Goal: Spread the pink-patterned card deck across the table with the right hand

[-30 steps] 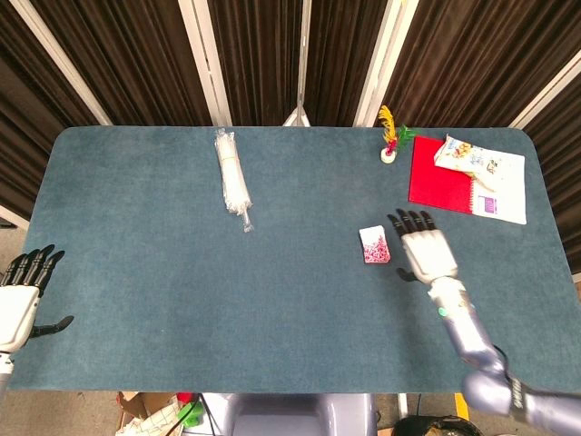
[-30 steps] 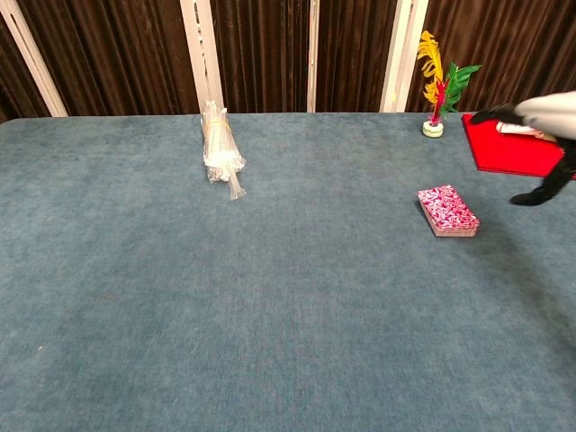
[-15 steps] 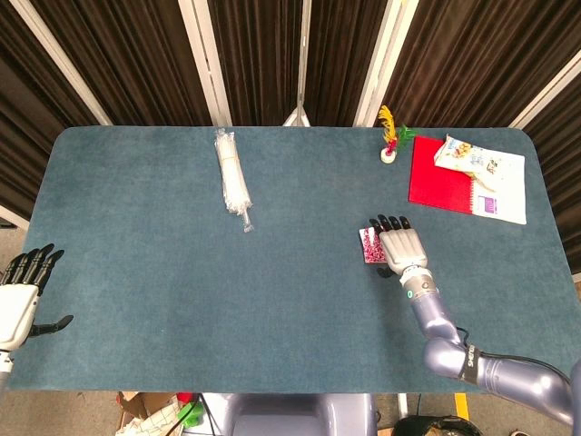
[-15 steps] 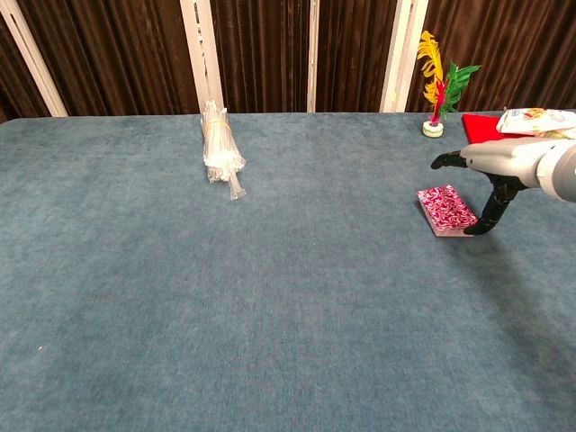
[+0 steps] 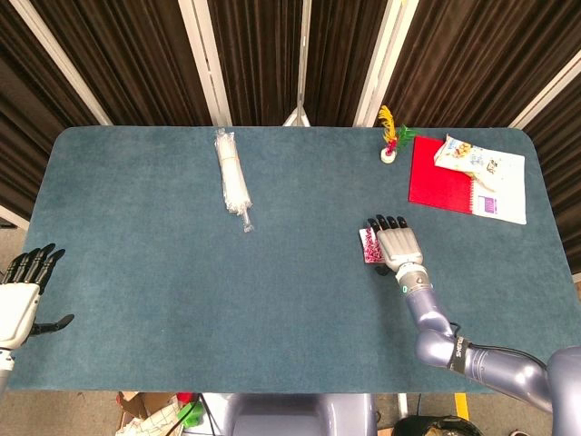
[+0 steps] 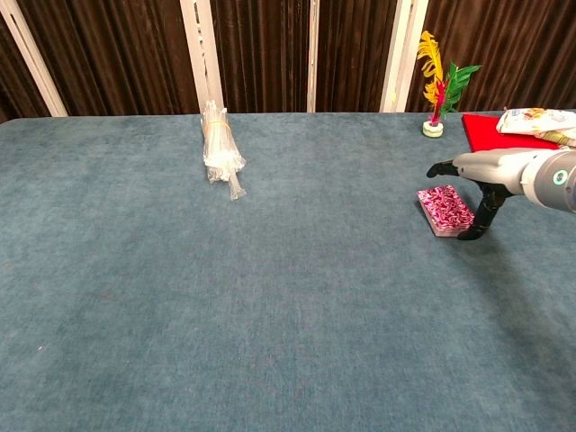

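Observation:
The pink-patterned card deck [image 5: 367, 245] lies as a neat stack on the blue table [image 5: 182, 272], right of centre. My right hand [image 5: 398, 243] hovers flat over the deck's right part, fingers stretched out toward the far side. In the chest view the right hand [image 6: 490, 168] sits a little above the deck [image 6: 445, 210], thumb hanging down beside its near right corner; I cannot tell if it touches. It holds nothing. My left hand [image 5: 20, 300] rests off the table's near left corner, fingers apart and empty.
A clear plastic-wrapped bundle [image 5: 233, 180] lies at the back left of centre. A small feather ornament [image 5: 389, 136] stands at the back right, beside a red notebook [image 5: 440, 173], a snack packet [image 5: 465, 154] and a white booklet [image 5: 504, 186].
My right hand has moved left from beside the deck to above its right part, and the thumb has come down near the deck's corner. The left hand has stayed put.

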Controlling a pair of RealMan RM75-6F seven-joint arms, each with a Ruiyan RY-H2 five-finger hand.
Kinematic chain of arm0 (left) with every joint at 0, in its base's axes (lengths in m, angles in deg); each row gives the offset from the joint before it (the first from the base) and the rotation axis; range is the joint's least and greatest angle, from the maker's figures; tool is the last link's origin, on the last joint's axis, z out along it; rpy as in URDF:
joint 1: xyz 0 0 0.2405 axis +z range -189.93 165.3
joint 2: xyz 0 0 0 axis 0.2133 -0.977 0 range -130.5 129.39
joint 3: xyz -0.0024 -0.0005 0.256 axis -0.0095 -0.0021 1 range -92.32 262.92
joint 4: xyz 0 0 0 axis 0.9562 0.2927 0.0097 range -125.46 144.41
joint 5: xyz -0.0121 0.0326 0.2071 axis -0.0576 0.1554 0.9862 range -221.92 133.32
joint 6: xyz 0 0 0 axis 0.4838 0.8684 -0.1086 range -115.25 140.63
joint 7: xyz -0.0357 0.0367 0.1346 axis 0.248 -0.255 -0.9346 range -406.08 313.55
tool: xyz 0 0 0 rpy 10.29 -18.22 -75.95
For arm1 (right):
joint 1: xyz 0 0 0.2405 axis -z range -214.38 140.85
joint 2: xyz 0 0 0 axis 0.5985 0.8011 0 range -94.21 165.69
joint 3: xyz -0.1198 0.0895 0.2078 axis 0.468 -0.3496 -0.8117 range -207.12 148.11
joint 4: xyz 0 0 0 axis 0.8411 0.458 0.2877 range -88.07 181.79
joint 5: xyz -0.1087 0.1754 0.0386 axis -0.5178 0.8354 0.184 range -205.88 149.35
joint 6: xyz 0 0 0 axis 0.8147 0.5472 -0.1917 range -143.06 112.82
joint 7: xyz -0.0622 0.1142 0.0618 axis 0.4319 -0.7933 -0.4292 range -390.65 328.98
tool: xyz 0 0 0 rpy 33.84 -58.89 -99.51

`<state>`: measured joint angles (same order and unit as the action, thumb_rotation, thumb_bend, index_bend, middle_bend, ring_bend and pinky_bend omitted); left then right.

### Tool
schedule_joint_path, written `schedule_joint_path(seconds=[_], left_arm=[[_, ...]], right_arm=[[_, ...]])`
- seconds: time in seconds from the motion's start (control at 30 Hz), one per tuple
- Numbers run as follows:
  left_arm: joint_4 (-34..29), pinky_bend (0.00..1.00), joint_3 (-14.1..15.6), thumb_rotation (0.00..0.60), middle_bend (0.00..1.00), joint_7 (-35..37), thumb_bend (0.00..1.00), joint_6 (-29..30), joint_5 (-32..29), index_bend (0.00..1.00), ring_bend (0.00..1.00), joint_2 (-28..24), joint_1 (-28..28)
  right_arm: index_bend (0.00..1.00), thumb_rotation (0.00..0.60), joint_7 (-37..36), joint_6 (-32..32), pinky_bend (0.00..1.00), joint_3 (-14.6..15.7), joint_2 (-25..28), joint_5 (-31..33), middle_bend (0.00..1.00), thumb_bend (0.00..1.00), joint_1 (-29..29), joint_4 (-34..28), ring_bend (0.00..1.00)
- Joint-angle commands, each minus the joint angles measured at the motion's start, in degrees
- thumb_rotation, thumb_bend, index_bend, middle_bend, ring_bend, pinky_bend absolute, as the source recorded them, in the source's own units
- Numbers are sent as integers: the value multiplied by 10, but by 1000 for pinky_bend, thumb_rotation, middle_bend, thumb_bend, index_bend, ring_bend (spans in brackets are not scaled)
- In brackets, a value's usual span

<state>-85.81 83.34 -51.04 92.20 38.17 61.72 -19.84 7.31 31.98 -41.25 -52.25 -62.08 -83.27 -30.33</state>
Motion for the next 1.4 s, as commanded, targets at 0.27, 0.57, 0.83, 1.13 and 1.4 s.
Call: schedule_joint_path(seconds=[0.27,0.57,0.83,1.13,1.4], left_arm=[[-2,0,1,600,0,0,0,-5,-3,0,0,-1,-1],[-4,0,2,600,0,3,0,-6,-2,0,0,-2,-2],[-5,0,3,600,0,4,0,-7,-3,0,0,-3,-2],[-6,0,4,600,0,3,0,-6,-2,0,0,-3,-2],[-7,0,4,600,0,4,0,-5,-1,0,0,-3,-1]], right_arm=[[61,600,-19,-4,0,5,-22,-2,55,261,-13,34,0],[196,600,-21,-9,0,10,-33,6,118,261,-24,58,20],[387,600,-20,-12,5,15,-34,19,322,261,-29,66,117],[487,600,-34,-3,27,18,-29,4,442,262,-26,59,202],[491,600,-43,23,27,11,-4,-22,449,262,-25,7,203]])
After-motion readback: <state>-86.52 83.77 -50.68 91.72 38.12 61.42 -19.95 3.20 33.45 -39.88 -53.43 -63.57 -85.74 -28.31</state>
